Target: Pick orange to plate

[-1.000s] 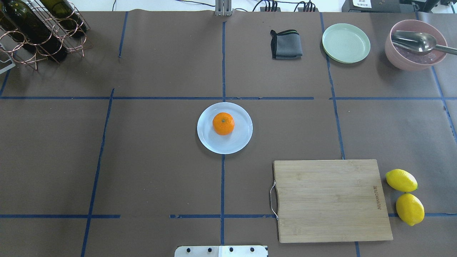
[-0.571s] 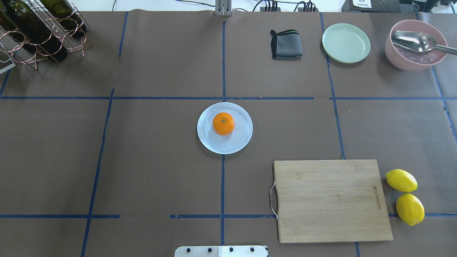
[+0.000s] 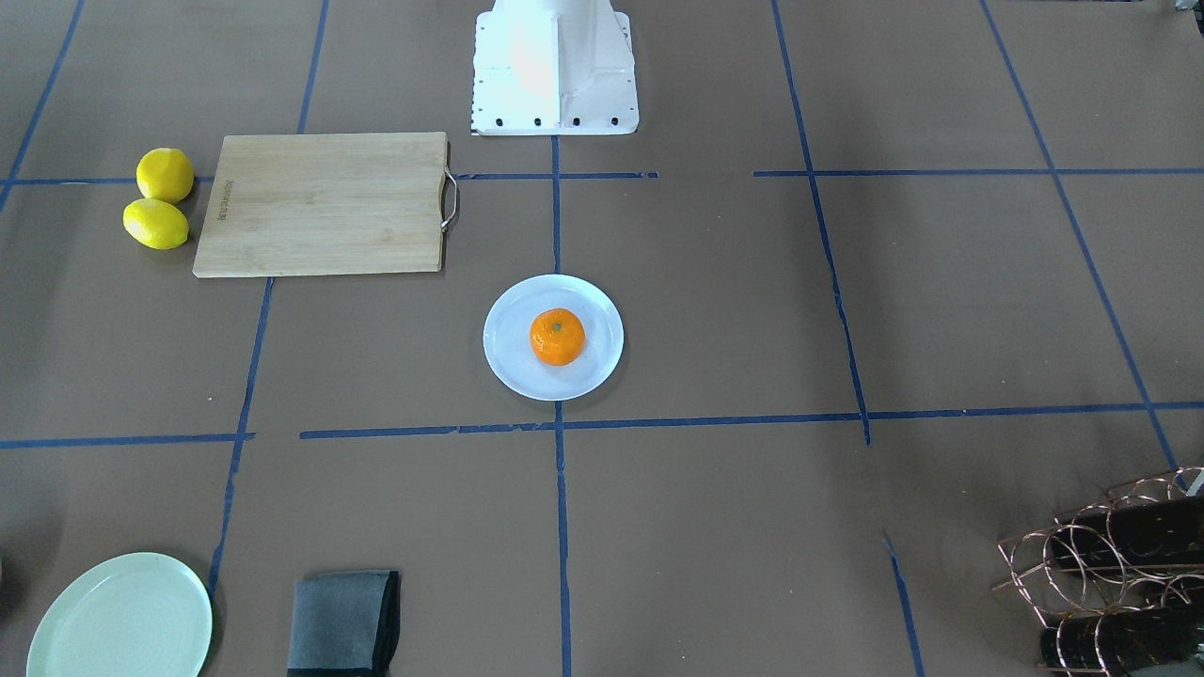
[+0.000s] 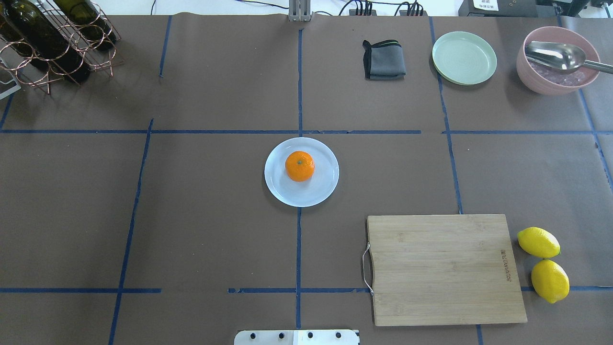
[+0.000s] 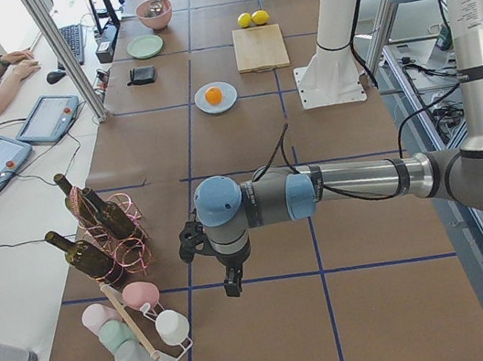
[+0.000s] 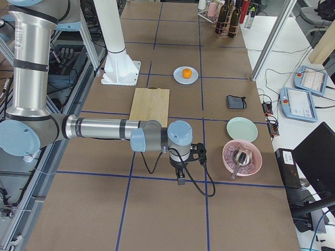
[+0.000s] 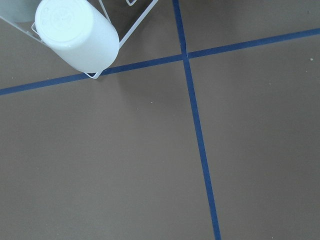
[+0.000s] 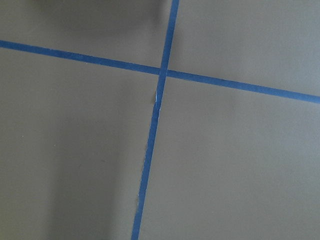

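The orange [image 4: 300, 166] sits stem-up in the middle of the pale bluish-white plate [image 4: 317, 192] at the table's centre; the front-facing view also has this orange [image 3: 557, 336] on the plate [image 3: 590, 376]. Neither gripper appears in the overhead or front-facing views. The left gripper [image 5: 233, 288] hangs well above the table's left end, far from the plate [image 5: 228, 99]. At the opposite end the right gripper [image 6: 180, 181] hovers near the pink bowl, far from the orange [image 6: 186, 72]. I cannot tell whether either is open or shut. Both wrist views hold brown table and blue tape, the left one also a white cup in the rack.
A wooden cutting board [image 4: 445, 268] lies front right with two lemons [image 4: 543, 263] beside it. At the back right are a grey cloth [image 4: 384, 60], a pale green plate [image 4: 464, 57] and a pink bowl [image 4: 558, 60] with a spoon. A bottle rack [image 4: 52, 40] stands back left; a cup rack [image 5: 133, 333] stands near the left gripper.
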`<action>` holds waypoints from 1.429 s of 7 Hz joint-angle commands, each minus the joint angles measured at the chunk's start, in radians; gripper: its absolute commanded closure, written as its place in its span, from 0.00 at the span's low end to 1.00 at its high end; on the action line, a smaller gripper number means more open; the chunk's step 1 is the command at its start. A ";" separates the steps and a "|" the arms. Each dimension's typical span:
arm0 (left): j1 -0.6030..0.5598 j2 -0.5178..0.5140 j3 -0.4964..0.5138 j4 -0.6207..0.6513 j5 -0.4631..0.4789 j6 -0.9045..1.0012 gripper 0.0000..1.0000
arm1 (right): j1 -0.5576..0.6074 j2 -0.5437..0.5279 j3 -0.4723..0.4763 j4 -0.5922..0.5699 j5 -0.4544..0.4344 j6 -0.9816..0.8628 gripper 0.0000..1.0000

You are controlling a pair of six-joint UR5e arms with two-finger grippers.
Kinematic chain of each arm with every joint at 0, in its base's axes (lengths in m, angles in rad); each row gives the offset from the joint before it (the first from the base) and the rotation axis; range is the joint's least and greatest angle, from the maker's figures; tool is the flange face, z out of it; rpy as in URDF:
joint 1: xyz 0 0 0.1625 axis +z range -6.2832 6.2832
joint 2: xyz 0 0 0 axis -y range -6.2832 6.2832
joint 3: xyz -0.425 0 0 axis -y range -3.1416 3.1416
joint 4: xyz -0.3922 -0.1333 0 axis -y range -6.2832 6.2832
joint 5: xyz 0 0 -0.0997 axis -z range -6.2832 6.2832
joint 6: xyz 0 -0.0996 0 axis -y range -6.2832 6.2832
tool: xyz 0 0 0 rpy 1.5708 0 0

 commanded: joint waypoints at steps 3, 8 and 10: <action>0.000 -0.002 -0.003 -0.001 0.000 -0.002 0.00 | -0.001 -0.010 0.005 0.004 -0.009 0.007 0.00; 0.000 -0.004 -0.003 -0.001 0.000 -0.002 0.00 | -0.001 -0.010 0.004 0.007 -0.009 0.017 0.00; 0.000 -0.004 -0.003 -0.003 -0.002 -0.002 0.00 | -0.001 -0.010 0.004 0.009 -0.011 0.017 0.00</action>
